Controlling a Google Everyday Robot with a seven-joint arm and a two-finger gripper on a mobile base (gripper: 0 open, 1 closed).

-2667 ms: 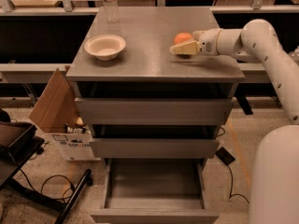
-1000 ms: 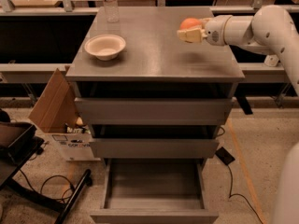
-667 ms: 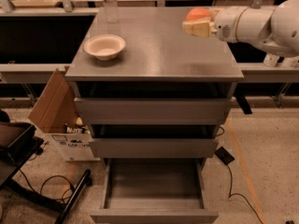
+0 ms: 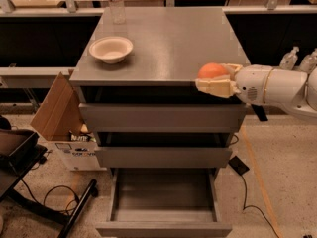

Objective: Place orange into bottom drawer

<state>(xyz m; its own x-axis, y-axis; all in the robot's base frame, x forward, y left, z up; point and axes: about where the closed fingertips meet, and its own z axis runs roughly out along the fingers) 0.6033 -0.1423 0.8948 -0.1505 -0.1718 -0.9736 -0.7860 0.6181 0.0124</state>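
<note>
The orange (image 4: pixel 212 71) is a small round bright-orange fruit held between the cream fingers (image 4: pixel 216 87) of my gripper (image 4: pixel 215 78). The gripper is shut on it and reaches in from the right on a white arm. It hangs at the front right edge of the grey cabinet top (image 4: pixel 168 43), in front of the top drawer. The bottom drawer (image 4: pixel 163 202) is pulled open below, a shallow grey tray with nothing in it. The orange is well above it and over its right side.
A cream bowl (image 4: pixel 111 48) sits on the cabinet top at the left, a clear bottle (image 4: pixel 116 3) behind it. The two upper drawers (image 4: pixel 162 118) are slightly open. A cardboard box (image 4: pixel 58 108) leans left of the cabinet. Cables and a black stand lie on the floor.
The gripper with the orange has come forward from the back right of the cabinet top to its front right edge. The view has not moved.
</note>
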